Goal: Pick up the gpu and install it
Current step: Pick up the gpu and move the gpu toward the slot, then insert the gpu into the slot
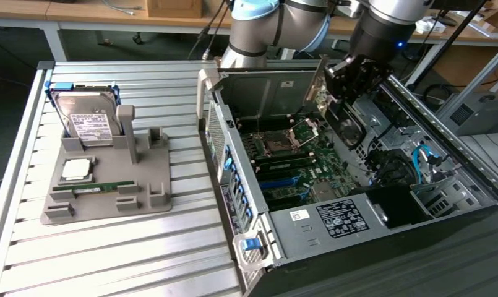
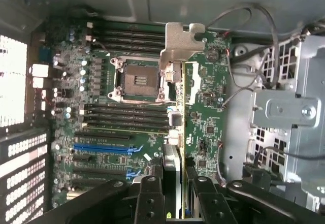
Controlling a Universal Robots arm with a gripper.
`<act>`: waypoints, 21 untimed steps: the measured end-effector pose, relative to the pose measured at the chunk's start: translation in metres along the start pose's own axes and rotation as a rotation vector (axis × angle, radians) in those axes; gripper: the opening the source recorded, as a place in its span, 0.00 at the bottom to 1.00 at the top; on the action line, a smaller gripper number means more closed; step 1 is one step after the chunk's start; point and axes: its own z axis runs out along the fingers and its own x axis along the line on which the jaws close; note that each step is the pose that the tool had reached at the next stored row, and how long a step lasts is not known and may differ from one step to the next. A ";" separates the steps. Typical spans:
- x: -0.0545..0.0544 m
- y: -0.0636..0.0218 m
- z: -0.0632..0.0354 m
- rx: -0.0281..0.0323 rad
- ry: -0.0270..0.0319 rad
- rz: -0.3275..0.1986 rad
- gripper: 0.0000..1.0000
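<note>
One arm is at work here, and everything is best placed against the open computer case [image 1: 315, 244]. Well off to the exterior view's left of the case, on the slatted table [image 1: 108, 266], sits a grey parts holder [image 1: 150, 185] with a hard drive [image 1: 88, 124] standing on edge, a processor chip [image 1: 75, 168] and a RAM stick [image 1: 100, 185] laid flat.

Inside the case the motherboard [image 1: 298, 173] lies exposed, its processor socket [image 2: 137, 79] bare and its blue expansion slot [image 2: 101, 147] unfilled.

Above the far end of the case hangs the gripper [image 1: 341, 77], and the gpu [image 1: 321, 93] is in it, held on edge over the board and clear of every slot. From the wrist the two fingers [image 2: 150, 198] pinch the card from either side, with its pale end bracket [image 2: 180, 43] pointing away from them.

So the pick-up looks done, and I'd say the step in hand is carrying the card in over the board. Seating it would call for the card's lower edge to be square above an expansion slot, the bracket towards the case's rear wall, and a straight, gentle press. The loose cables [image 2: 238, 66] near the drive cage look worth avoiding.
</note>
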 end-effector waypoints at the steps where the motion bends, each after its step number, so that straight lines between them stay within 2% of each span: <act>1: 0.000 0.0000 0.0001 -0.0002 0.0002 -0.011 0.27; 15: -0.001 -0.0001 0.0001 -0.0005 0.0002 -0.015 0.27; 21: -0.001 -0.0001 0.0001 -0.0013 0.0007 -0.047 0.27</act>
